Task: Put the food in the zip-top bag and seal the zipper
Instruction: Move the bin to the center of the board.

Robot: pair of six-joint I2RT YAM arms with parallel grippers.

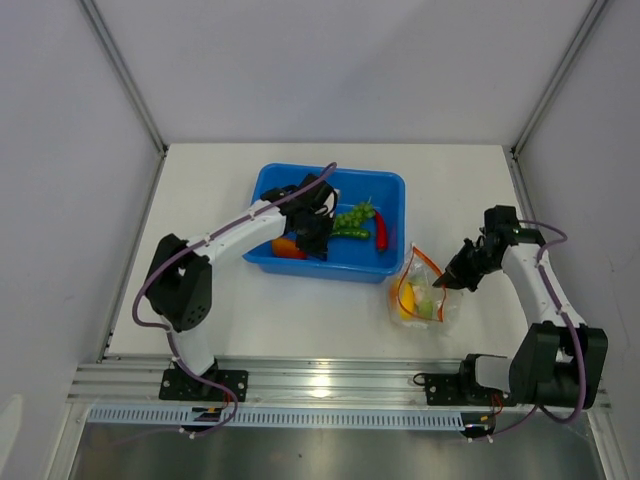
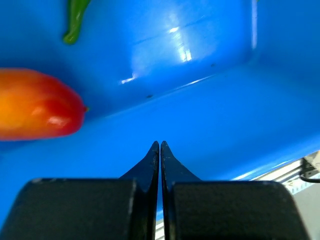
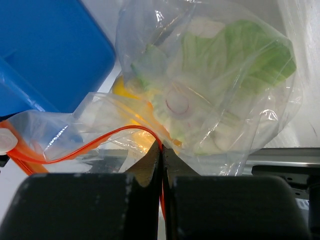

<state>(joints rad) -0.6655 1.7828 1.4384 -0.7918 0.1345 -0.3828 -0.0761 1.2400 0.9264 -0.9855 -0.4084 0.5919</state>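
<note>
Near edge: a strip of counter [image 1: 300,320] runs open between the arm bases and the blue tub [image 1: 392,184]. At the right end of that strip the zip-top bag [image 1: 421,291] lies on the counter just beside the tub's near right corner. It is well in from the counter's right edge, with the right arm standing between. Right hand [image 3: 161,149]: fingers together, clamped on the zipper [image 3: 100,142], whose orange-red line bows up from the left and drops between the tips; the bag's mouth stands open. Inside the bag are a cauliflower [image 3: 215,65], white with green leaves, and a yellow fruit [image 3: 125,93], mostly veiled by crinkled film. The bag's lower part is clear of the hand. A pale tab at the strip's left end is cut off by the frame. Farther in, the left hand [image 2: 160,145] is down inside the tub, fingers together with nothing between them; the tips are held above the blue floor. An orange-red fruit [image 2: 35,104] lies to its left, apart and blurred. From overhead the arm hides part of that fruit and the tub's middle. The grape bunch [image 1: 352,214], cucumber [image 1: 351,233] and red chili [image 1: 381,230] sit close together toward the tub's right wall. Beyond the tub, open counter reaches the far wall.
</note>
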